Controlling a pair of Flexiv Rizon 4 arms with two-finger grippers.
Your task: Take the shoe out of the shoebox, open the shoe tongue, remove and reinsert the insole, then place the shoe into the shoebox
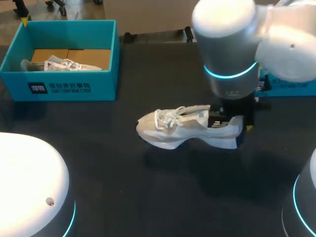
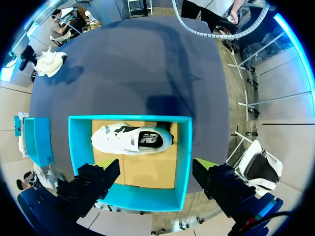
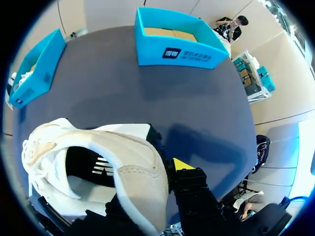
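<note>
Shoe (image 1: 190, 129) out of its box, taken by the heel.

Tabletop (image 1: 148, 197): dark, carries the boxes.

Shoebox (image 1: 69, 86): teal, open-topped, at the far left corner. A second shoe (image 1: 59, 64) lies inside on the cardboard floor. Another teal box (image 1: 291, 86) sits at the far right edge, mostly hidden behind the right arm (image 1: 232, 49).

Shoe: pale trainer near the tabletop's middle, toe toward the left edge, heel toward the right, sole down. It hangs well clear of the tabletop.

Right jaws: closed on the heel. In the right wrist view one finger (image 3: 183, 164) is outside the heel wall and the other appears inside the collar.

Left jaws: spread wide, holding nothing, high above a teal shoebox with a shoe in it, probably the same one.

Judgement: shoe is light, the upper soft and collapsible, the laces loose and liable to snag. Heel counter and midsole look the stiffest parts, so the heel is a sound hold.
</note>
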